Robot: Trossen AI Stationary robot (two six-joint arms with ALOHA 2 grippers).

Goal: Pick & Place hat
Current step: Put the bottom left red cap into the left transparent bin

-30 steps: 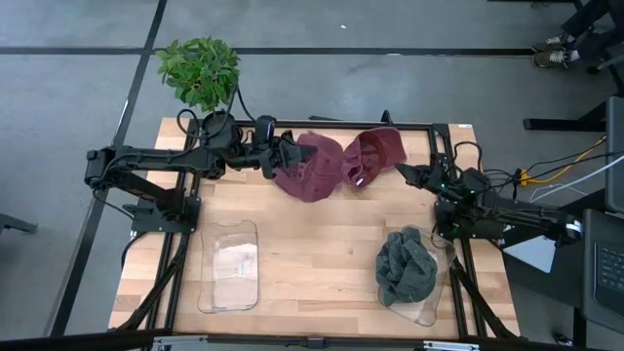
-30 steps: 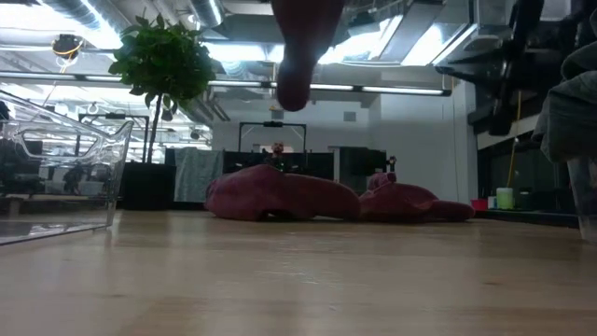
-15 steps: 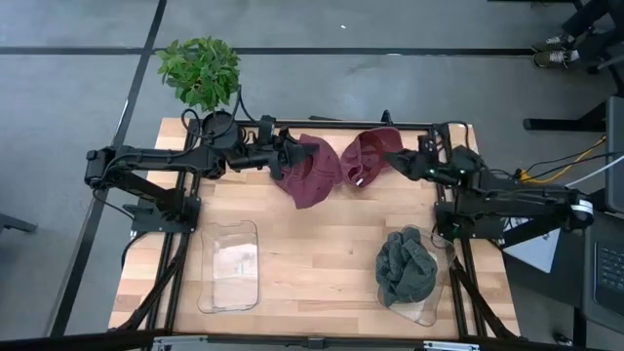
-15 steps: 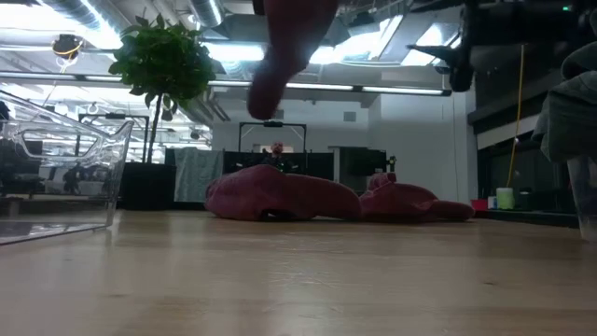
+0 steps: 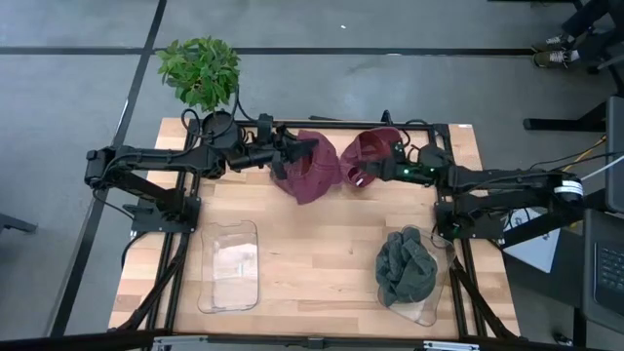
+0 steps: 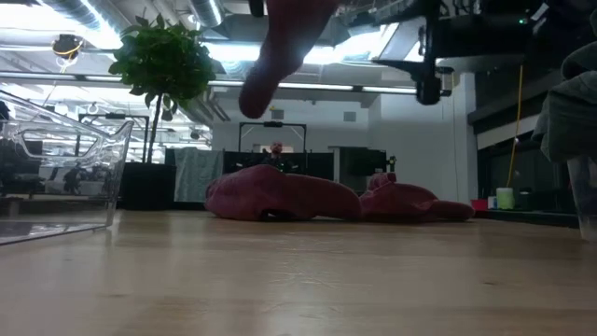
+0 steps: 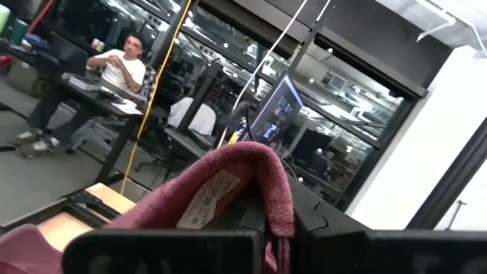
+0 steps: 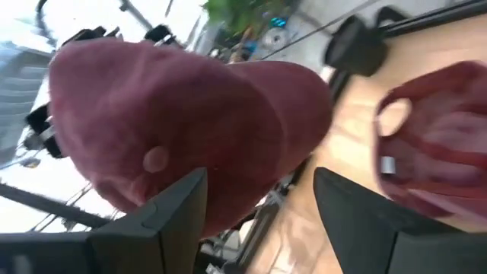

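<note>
left end effector (image 5: 290, 156) clamped on hat (image 5: 314, 168), hat lifted off surface (image 5: 312, 244) | right end effector (image 5: 385, 171) jaws apart, empty, just beside hat, over second hat (image 5: 369, 154) | green cloth (image 5: 406, 268) well apart

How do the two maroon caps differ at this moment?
The left cap hangs lifted off the table, clamped in the shut left gripper; the right cap lies on the wood, unheld, with the open right gripper beside it. The left cap shows its crown; the right cap lies inside-up. Both are maroon.
</note>
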